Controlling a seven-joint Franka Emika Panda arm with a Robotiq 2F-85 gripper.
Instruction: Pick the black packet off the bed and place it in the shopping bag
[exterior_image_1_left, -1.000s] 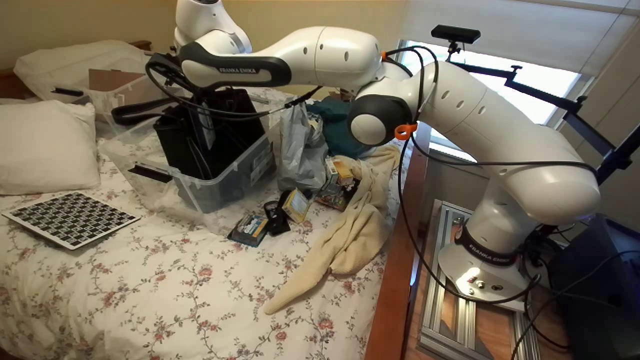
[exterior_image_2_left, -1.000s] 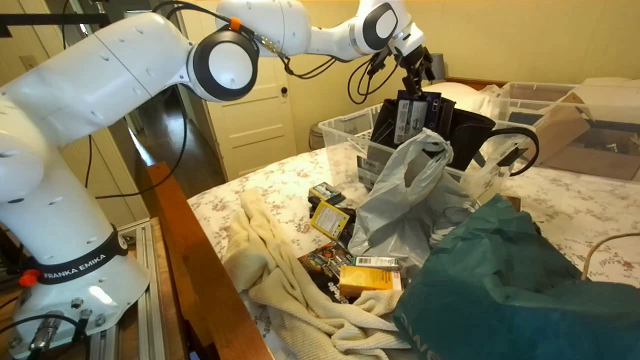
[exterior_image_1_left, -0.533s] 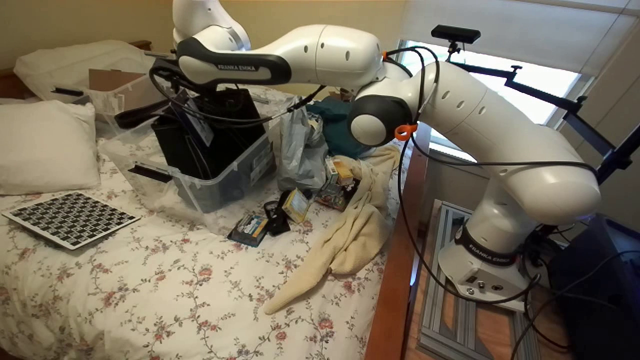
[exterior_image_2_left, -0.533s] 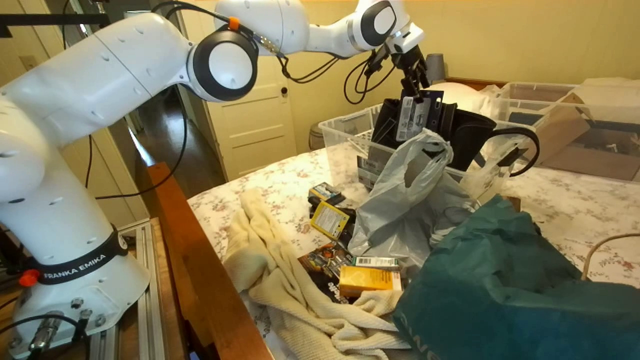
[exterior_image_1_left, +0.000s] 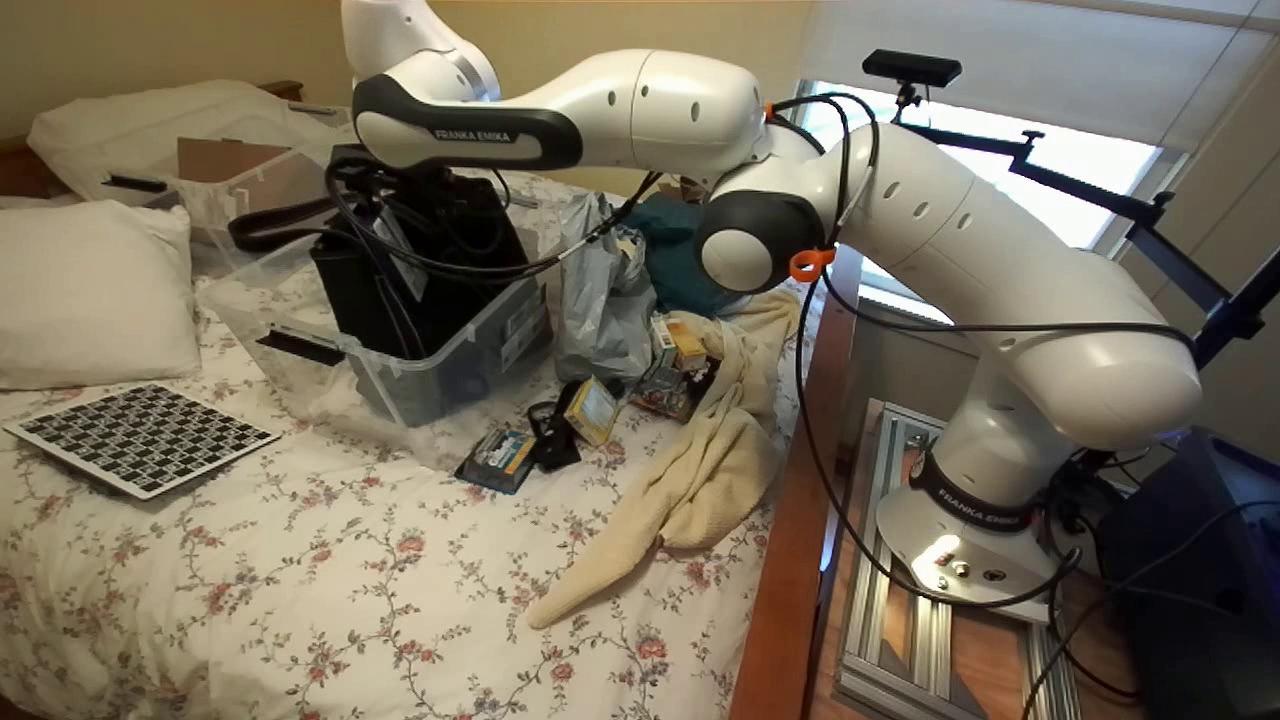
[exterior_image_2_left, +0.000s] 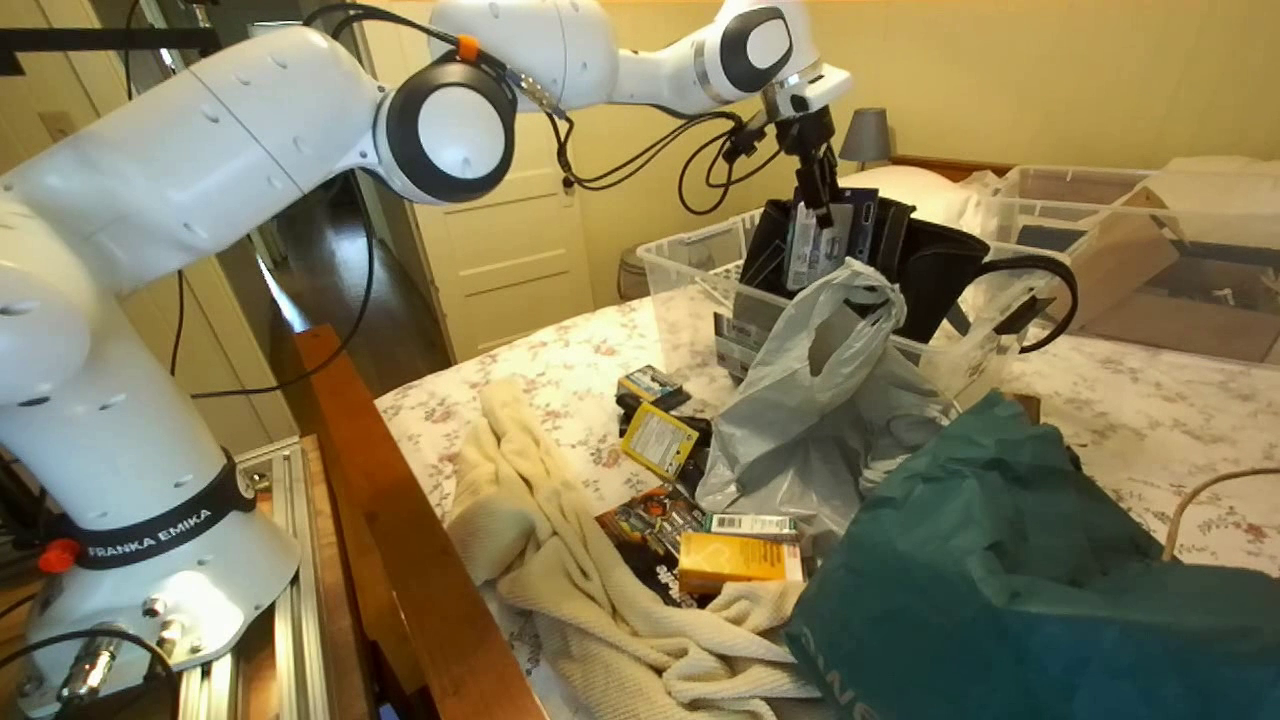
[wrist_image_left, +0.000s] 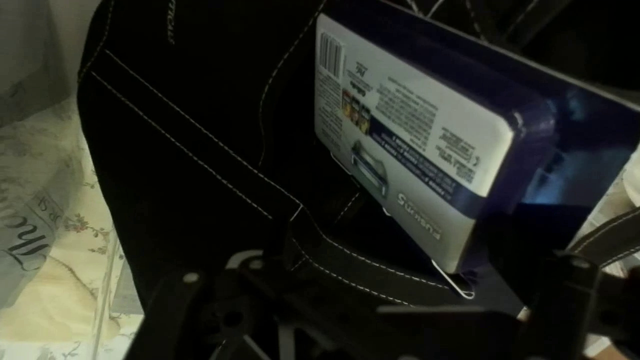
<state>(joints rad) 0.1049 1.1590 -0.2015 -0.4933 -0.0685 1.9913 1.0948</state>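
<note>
Shows gripper (exterior_image_2_left: 819, 205) with fingers spread wide beside dark packet (wrist_image_left: 400, 135) tilted in shopping bag (exterior_image_2_left: 935, 275), left of grey plastic bag (exterior_image_1_left: 600, 320) in an exterior view.

In an exterior view, a clear tub (exterior_image_1_left: 425, 388) on the flowery bed (exterior_image_1_left: 330, 600) is our clock's middle. A white pillow (exterior_image_1_left: 90, 295) lies at 9 o'clock, a checkered board (exterior_image_1_left: 145, 438) at 8 and a second tub (exterior_image_1_left: 240, 205) at 10. At 3 stands a grey plastic bag (exterior_image_1_left: 600, 310), with a green bag (exterior_image_1_left: 680, 255) beyond. A cream cloth (exterior_image_1_left: 710, 480) lies at 4, a small pack (exterior_image_1_left: 497, 460) at 5.
</note>
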